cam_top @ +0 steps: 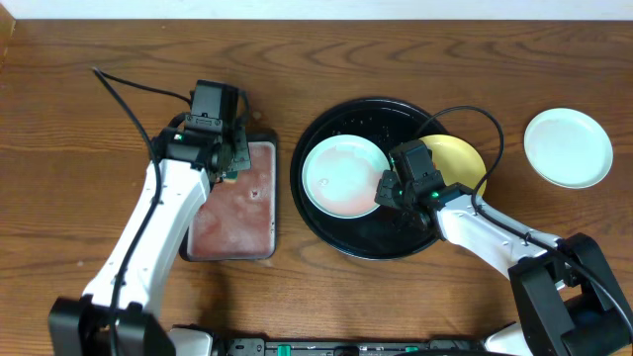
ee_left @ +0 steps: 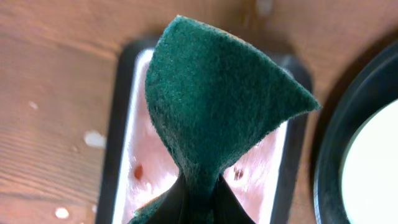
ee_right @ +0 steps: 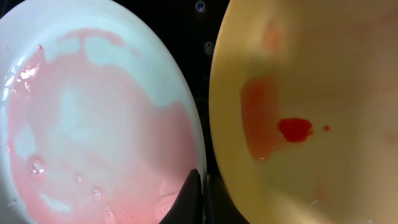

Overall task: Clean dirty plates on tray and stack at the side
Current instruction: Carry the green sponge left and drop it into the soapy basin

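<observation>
Count: two pincers, two trays, one sponge, three plates (two pale blue, one yellow). All sit on a brown wooden counter point(cam_top: 59, 119).

Left side: the left pincer point(cam_top: 233, 158) hangs over the upper left corner of the rectangular tray point(cam_top: 237, 213). It is clenched on a dark green sponge point(ee_left: 217, 106). In the left wrist view the sponge is pinched at its lower end and fans upward, held clear of the tray. The tray's inside is pinkish and wet-looking, with a few red specks, and its rim is black.

Centre: the round tray point(cam_top: 368, 243), glossy black with a raised rim, lies just right of the rectangular tray. Two plates lie on it, side by side. The smeared blue plate point(cam_top: 341, 176) is on the left half, with a thin pink wash across most of its face. The yellow plate point(cam_top: 463, 160) is on the right half, partly under the right arm. The right wrist view shows a reddish stain and one bright red spot on it.

The right pincer point(cam_top: 386, 188) sits at the right edge of the smeared blue plate, in the dark strip between the two plates. Its fingertips point(ee_right: 194, 198) are drawn nearly together, with only a slit between them. The blue plate's rim meets the left tip. Whether the pincer actually grips that rim, I cannot tell.

Right side: the clean blue plate point(cam_top: 568, 147) lies alone on the counter, off the round tray and well apart from both pincers. No smear is visible on it.
</observation>
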Robot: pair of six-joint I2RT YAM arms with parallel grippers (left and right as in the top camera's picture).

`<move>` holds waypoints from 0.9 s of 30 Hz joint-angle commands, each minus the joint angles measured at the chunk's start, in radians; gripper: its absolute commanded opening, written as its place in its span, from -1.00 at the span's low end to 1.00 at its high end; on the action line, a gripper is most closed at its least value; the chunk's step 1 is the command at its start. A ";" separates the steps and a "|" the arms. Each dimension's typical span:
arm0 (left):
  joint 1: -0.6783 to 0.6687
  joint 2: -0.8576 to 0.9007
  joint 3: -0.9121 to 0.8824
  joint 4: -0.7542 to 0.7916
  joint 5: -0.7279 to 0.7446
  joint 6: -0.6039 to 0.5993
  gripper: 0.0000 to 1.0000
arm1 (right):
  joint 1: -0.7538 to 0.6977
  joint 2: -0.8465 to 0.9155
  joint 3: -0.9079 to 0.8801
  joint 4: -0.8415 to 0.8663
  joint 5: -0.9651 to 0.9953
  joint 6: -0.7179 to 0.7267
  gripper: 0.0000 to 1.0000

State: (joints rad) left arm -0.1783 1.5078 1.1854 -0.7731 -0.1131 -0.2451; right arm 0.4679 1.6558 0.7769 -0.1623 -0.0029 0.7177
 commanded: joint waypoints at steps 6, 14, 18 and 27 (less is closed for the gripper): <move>0.006 0.170 -0.081 -0.023 0.043 -0.086 -0.86 | 0.024 0.005 -0.005 -0.010 -0.025 -0.032 -0.98; 0.006 0.235 -0.082 -0.007 0.016 -0.161 -0.16 | 0.024 0.002 -0.005 -0.011 -0.032 -0.047 -0.97; 0.006 0.230 -0.082 -0.014 0.016 -0.160 0.48 | 0.024 -0.041 -0.003 -0.015 -0.031 -0.082 -0.98; 0.006 0.030 -0.082 -0.015 0.015 -0.156 0.51 | 0.024 -0.211 0.089 -0.200 0.111 -0.229 -0.97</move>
State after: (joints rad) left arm -0.1768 1.6554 1.1015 -0.7864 -0.0830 -0.3935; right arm 0.4774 1.5040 0.8036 -0.3199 0.0296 0.5816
